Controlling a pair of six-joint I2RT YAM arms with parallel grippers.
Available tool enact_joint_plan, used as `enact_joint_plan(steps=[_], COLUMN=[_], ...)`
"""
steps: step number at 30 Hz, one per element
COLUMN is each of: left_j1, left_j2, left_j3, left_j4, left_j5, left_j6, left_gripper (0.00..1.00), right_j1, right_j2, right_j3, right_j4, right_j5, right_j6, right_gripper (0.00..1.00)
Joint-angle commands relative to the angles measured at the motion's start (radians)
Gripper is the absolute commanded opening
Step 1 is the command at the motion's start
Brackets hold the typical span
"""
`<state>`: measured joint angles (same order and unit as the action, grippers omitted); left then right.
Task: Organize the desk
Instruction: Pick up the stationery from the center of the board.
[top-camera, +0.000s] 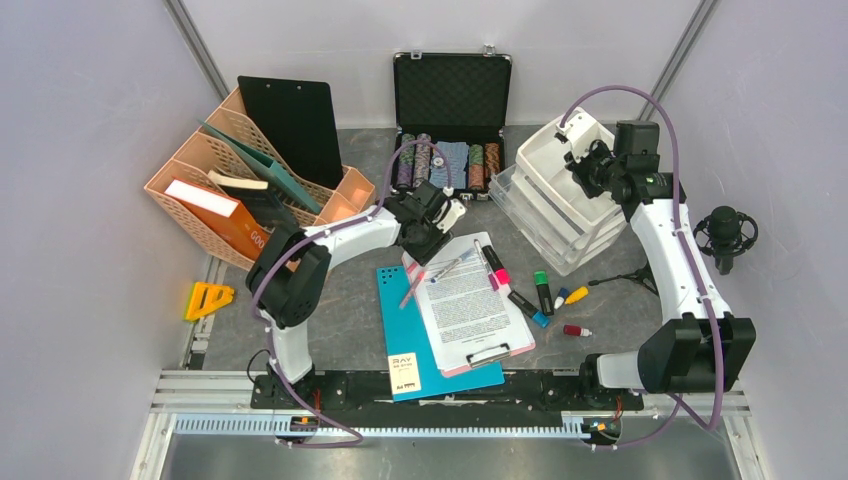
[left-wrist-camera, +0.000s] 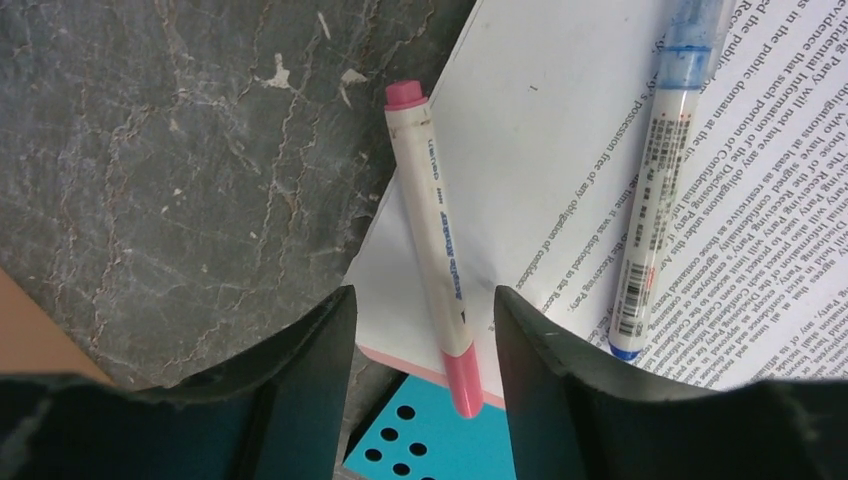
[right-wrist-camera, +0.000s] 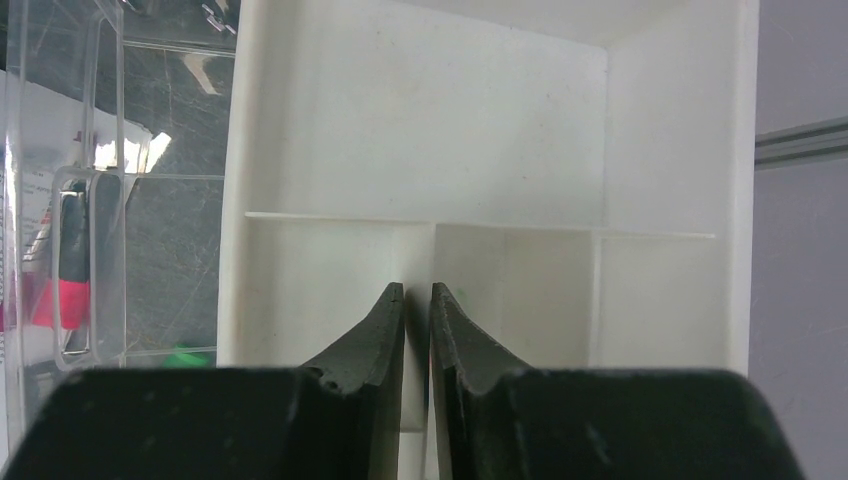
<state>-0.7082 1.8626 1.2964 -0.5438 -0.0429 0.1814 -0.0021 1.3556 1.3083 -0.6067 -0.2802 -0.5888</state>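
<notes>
From above only: the desk (top-camera: 350, 290) spread dark grey under everything, walled in pale grey, with a pink clipboard (top-camera: 470, 300) and its printed sheet near the front middle. Over the clipboard's far left corner, the left gripper (top-camera: 432, 215); finger state unreadable from up there. Well off to the clipboard's far right, the right gripper (top-camera: 590, 165), down in a white tray (top-camera: 560, 150) atop a clear drawer unit (top-camera: 545, 225).

From the left wrist alone: fingers (left-wrist-camera: 310, 350) apart, astride a pink-capped marker (left-wrist-camera: 435, 230), a gap showing on each side. Marker aslant across the clipboard's corner, its near end reaching a teal punched folder (left-wrist-camera: 420, 450) tucked beneath. Farther in on the sheet, a blue pen (left-wrist-camera: 660, 170). Just off the clipboard's edge, bare mottled stone top.

From the right wrist alone: fingers (right-wrist-camera: 370, 330) drawn nearly together, pinched on the tray's middle partition. Through the clear plastic beside the tray, a blurred glimpse of printed paper.
</notes>
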Motion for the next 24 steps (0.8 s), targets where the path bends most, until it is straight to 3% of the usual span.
enact_joint_plan(steps=[1,12,18,24], left_j1=[-0.012,-0.022,-0.022,-0.025], left_j2=[0.041,0.054,-0.01,-0.111], left_j3=[0.041,0.085,0.156,0.252], left_j4=[0.008,-0.045,-0.103,-0.127], left_j5=[-0.002,0.012,0.025,0.1], left_j6=[0.043,0.054,0.077,0.219], left_gripper=[0.57,0.29,0.05,0.02], right_j1=[-0.003,-0.003,-0.003,-0.003], right_j2=[-0.024,-0.034,-0.042,-0.054], right_j3=[-0.012,-0.018,-0.014,-0.015], right_j4=[0.016,0.018,0.017,0.018], right_j5=[-0.012,-0.006,0.0,-0.009], right_j6=[0.0,-0.008,-0.003,-0.001], right_gripper=[0.2,0.22,0.23,0.31])
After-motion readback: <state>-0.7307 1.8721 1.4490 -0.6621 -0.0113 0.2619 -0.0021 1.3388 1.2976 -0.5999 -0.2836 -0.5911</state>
